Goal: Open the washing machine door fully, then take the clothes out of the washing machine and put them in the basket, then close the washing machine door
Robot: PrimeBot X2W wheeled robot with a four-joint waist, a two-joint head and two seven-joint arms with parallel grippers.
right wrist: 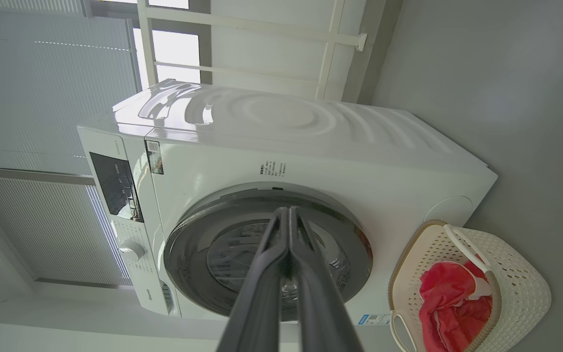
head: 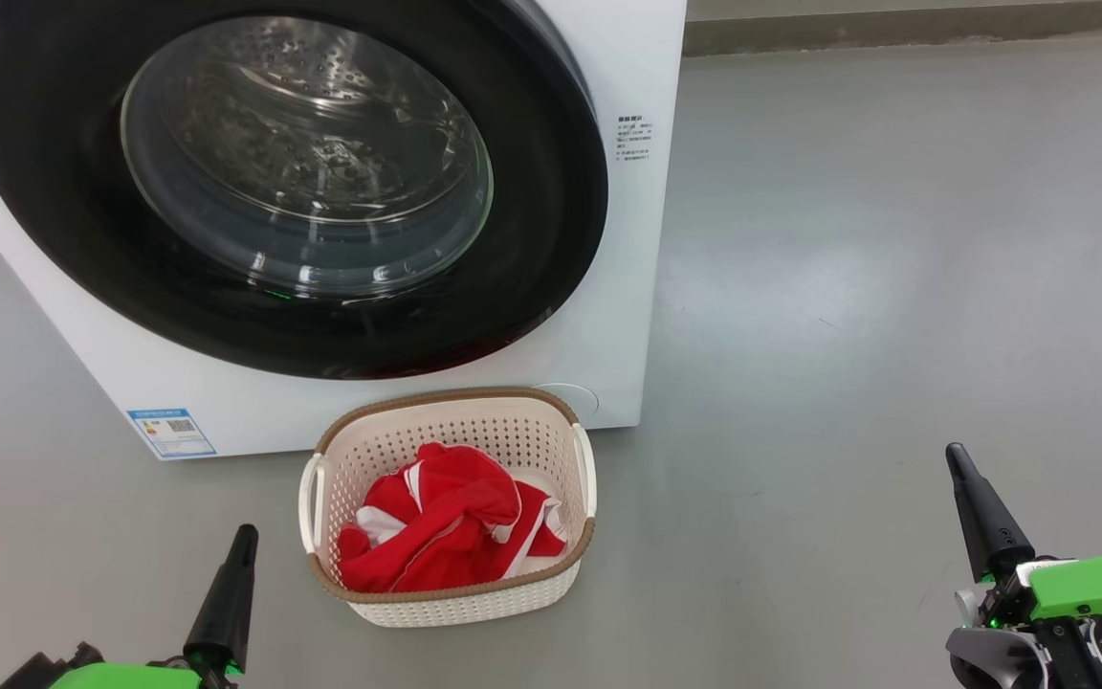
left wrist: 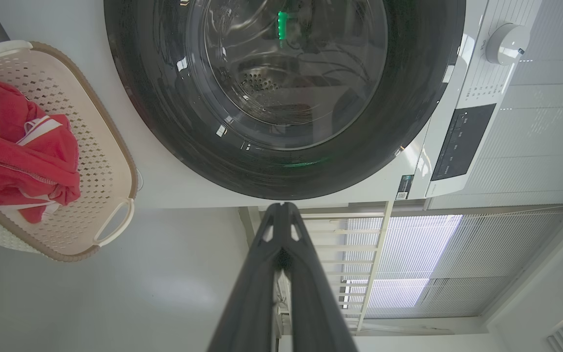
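Door (head: 293,172) seen shut flush; clothes (head: 446,522) lodged in basket (head: 446,394). Left gripper (head: 245,534), right gripper (head: 955,455) clenched, empty, near, clear of door. Latch judged best confirmed by firm rim press.

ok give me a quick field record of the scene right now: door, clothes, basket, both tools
washing machine door: shut, flush against the washing machine front; no red visible through its window
clothes: red with white trim, bunched inside the basket
basket: on the floor, just in front of the washing machine, below the door
left tool: shut, empty, left of the basket, touching nothing
right tool: shut, empty, off to the right above the floor
task state: looks complete
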